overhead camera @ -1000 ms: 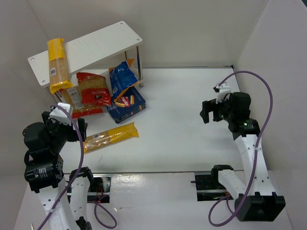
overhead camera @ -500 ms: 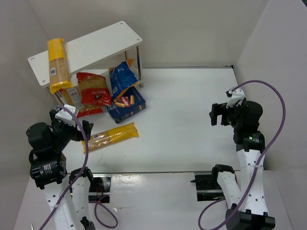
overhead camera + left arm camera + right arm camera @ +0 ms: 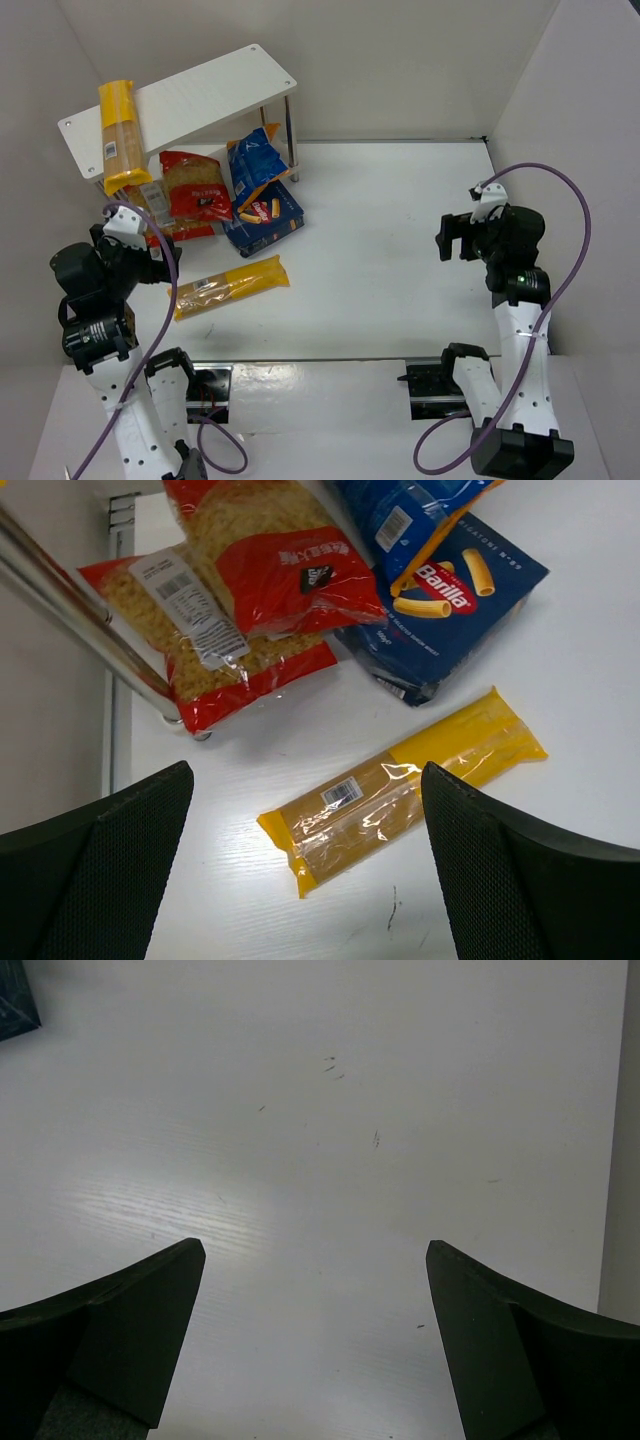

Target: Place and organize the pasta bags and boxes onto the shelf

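The white shelf (image 3: 190, 95) stands at the far left, tilted in the top view. One yellow spaghetti pack (image 3: 122, 135) lies across its left end, overhanging. A second yellow spaghetti pack (image 3: 230, 286) lies flat on the table; in the left wrist view (image 3: 400, 790) it is below and between my open fingers. Two red bags (image 3: 195, 190) (image 3: 290, 570), a blue bag (image 3: 255, 160) (image 3: 420, 510) and the dark-blue box (image 3: 268, 218) (image 3: 450, 610) sit under and in front of the shelf. My left gripper (image 3: 145, 262) (image 3: 305, 780) is open and empty. My right gripper (image 3: 450, 236) (image 3: 315, 1250) is open and empty over bare table at the right.
A metal shelf leg (image 3: 80, 630) stands next to the lower red bag (image 3: 200, 670). White walls close in the table on the left, back and right. A corner of the dark-blue box shows at the top left of the right wrist view (image 3: 15, 1000).
My right arm has drawn back to the right and then held still. My left gripper has shifted slightly near the table's yellow pack. No pack has moved.
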Robot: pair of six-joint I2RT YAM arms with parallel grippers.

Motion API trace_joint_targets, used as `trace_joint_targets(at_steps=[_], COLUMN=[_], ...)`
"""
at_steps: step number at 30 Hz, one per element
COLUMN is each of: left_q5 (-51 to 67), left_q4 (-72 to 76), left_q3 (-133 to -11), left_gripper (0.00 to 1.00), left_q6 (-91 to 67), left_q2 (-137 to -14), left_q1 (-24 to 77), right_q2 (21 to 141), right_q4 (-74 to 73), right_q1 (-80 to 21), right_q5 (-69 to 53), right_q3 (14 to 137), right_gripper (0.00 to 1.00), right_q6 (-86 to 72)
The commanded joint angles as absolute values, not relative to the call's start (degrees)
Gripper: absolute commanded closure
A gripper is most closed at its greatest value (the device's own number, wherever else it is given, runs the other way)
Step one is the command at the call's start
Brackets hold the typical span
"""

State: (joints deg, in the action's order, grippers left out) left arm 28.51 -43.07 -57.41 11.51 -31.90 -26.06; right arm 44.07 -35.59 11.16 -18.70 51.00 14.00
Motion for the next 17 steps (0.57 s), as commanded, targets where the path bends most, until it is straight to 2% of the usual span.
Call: trace_joint_targets(at_steps=[1, 17], left_q5=[26.19, 24.35], left_q4=[-40.08, -39.46], left_q3=[-57.22, -56.69], left_gripper=[0.0, 0.0], left_q6=[9.14, 8.61], left_q2=[-31.99, -33.05], left_q1=[-27.42, -27.95], right_q2=[45.43, 46.76], right_q4=[-34.28, -34.8], right_q1=[11.6, 11.6], right_q5=[-19.16, -20.21], right_q3=[51.42, 51.94], right_gripper=[0.0, 0.0], right_q6=[14.41, 15.47])
